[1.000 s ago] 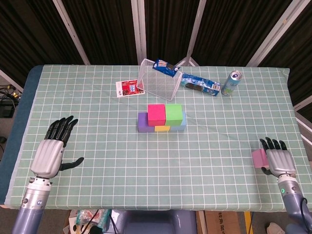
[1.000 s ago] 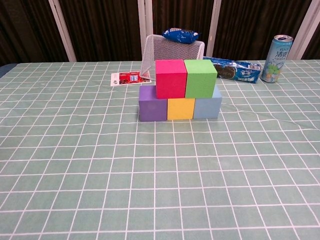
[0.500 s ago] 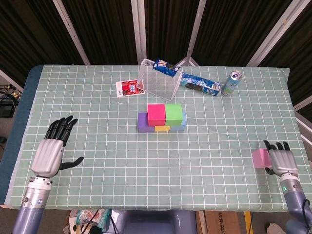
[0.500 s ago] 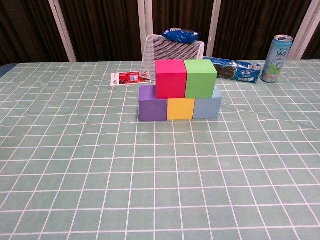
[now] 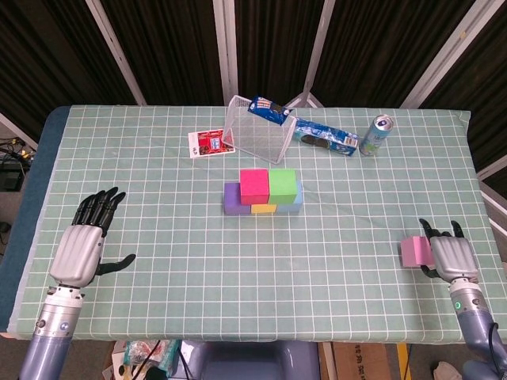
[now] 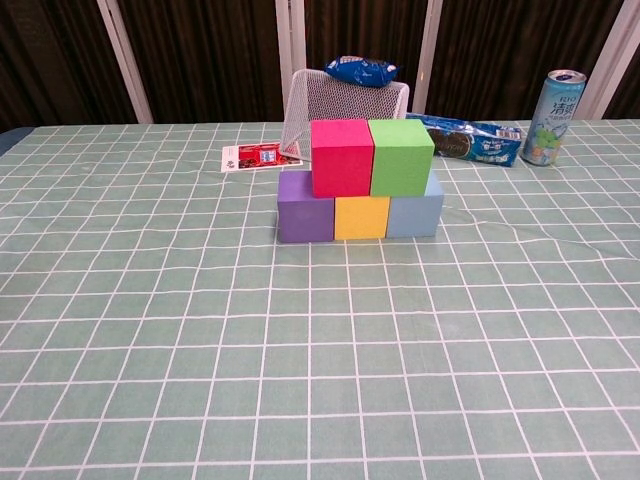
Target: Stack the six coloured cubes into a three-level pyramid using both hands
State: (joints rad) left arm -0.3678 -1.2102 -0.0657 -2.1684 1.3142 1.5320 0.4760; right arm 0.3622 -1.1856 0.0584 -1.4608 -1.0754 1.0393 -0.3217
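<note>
1. The pink cube [image 5: 413, 252] sits at the lower right of the head view, against the thumb side of my right robot hand [image 5: 448, 257]. My fingers point up and spread around it, but I cannot tell whether they actually clamp it or only touch it.
2. The rest of the pyramid stands at the centre of the tabletop [image 5: 158, 237]: a bottom row of purple cube [image 6: 305, 207], yellow cube [image 6: 362, 217] and light blue cube [image 6: 416, 212], touching side by side.
3. On that row rest the magenta cube [image 6: 342, 157] and the green cube [image 6: 401, 156], also touching each other. Nothing sits on top of them.
4. My left robot hand [image 5: 83, 241] lies at the lower left of the head view, well apart from the stack, fingers stretched and apart, thumb out to the side, holding nothing.
5. Behind the stack a wire mesh basket [image 6: 340, 105] lies tipped, with a blue snack packet [image 6: 360, 70] on top of it.
6. A red and white card [image 6: 258, 157] lies left of the basket, a pack of sandwich cookies [image 6: 470, 140] to its right, and a drink can [image 6: 555, 117] stands upright at the upper right.
</note>
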